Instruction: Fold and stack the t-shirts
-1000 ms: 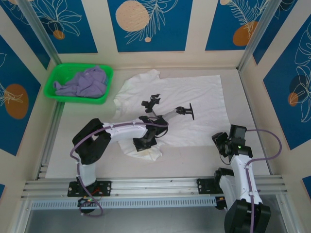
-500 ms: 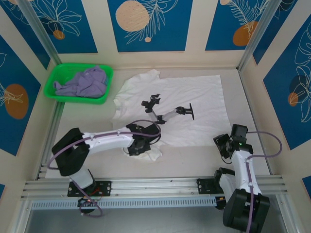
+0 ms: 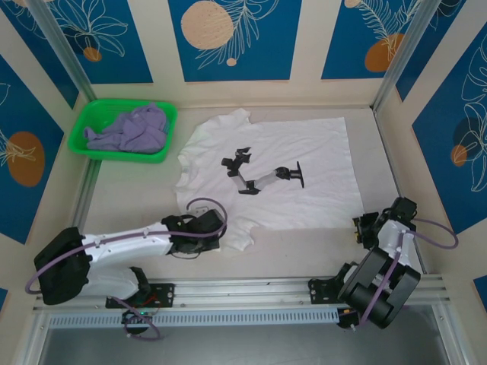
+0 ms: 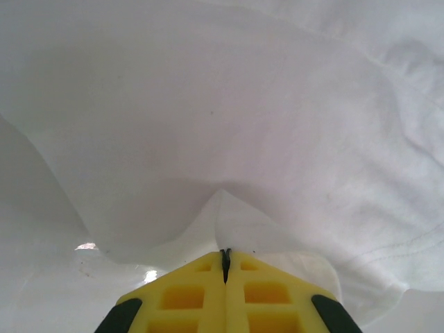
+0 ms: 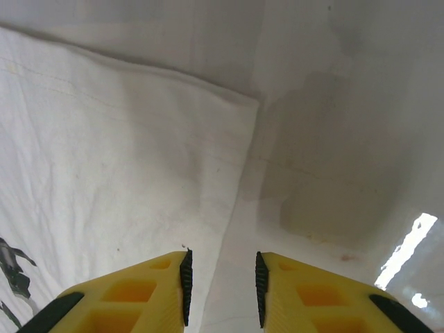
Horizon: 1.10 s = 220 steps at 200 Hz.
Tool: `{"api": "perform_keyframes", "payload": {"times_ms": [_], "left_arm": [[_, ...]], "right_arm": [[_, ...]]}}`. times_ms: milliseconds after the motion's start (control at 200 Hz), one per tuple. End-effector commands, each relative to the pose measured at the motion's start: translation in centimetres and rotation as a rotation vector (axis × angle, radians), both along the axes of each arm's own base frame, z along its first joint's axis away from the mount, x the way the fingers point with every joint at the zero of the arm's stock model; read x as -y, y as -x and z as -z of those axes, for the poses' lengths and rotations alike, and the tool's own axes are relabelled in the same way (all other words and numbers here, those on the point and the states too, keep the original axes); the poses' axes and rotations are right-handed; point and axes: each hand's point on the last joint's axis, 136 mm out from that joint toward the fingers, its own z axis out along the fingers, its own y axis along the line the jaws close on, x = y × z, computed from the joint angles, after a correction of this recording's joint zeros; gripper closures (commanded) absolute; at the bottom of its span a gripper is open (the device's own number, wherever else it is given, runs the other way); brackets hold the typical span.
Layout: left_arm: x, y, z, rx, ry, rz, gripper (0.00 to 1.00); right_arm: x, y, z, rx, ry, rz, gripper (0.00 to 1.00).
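Observation:
The white t-shirt (image 3: pixel 304 182), with a black-and-grey print, lies spread flat mid-table. My left gripper (image 3: pixel 213 237) sits low at its near-left sleeve. In the left wrist view the yellow fingers (image 4: pixel 201 295) are shut, pinching a peak of the white t-shirt (image 4: pixel 236 139) at the left gripper (image 4: pixel 225 254). My right gripper (image 3: pixel 361 228) is at the shirt's near-right corner. In the right wrist view the right gripper (image 5: pixel 220 277) stands open, with the t-shirt's side edge (image 5: pixel 239 180) running between the fingers. The lavender t-shirt (image 3: pixel 133 128) lies crumpled in the basket.
The green basket (image 3: pixel 80 125) stands at the back left. Bare table (image 3: pixel 122 194) lies left of the white shirt, and a strip of bare table (image 5: pixel 333 139) lies to its right. An aluminium rail (image 3: pixel 243 287) runs along the near edge.
My left arm has risen slightly and drawn the pinched sleeve toward the near left, flattening it. My right gripper has swung right to the shirt's near-right corner, and its jaws have narrowed.

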Motion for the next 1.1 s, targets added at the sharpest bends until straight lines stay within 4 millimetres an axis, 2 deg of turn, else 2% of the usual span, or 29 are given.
{"api": "perform_keyframes", "payload": {"times_ms": [0,295,445,665,875,955,1095], "left_arm": [[1.1,0.6,-0.3,0.037,0.07,0.078,1.0],[2.2,1.2,0.2,0.096,0.105,0.228,1.0],[2.7,0.8,-0.7,0.143,0.097,0.291,1.0],[1.7,0.5,-1.0,0.187,0.058,0.315,1.0],[0.3,0.3,-0.9,0.216,0.011,0.303,1.0],[-0.1,0.0,-1.0,0.229,-0.007,0.29,1.0],[-0.9,-0.4,-1.2,0.247,-0.038,0.269,1.0]], "right_arm": [[0.1,-0.6,-0.6,0.008,0.005,-0.043,0.67],[1.6,-1.4,-0.6,-0.064,0.063,-0.12,0.59],[2.2,-1.5,-0.3,-0.099,0.078,-0.138,0.59],[2.7,-1.3,1.2,-0.167,0.06,-0.137,0.61],[3.1,-2.1,1.8,-0.155,0.038,-0.156,0.57],[3.1,-2.1,2.3,-0.159,0.034,-0.156,0.6],[3.2,-1.8,2.7,-0.194,0.023,-0.152,0.7]]}}
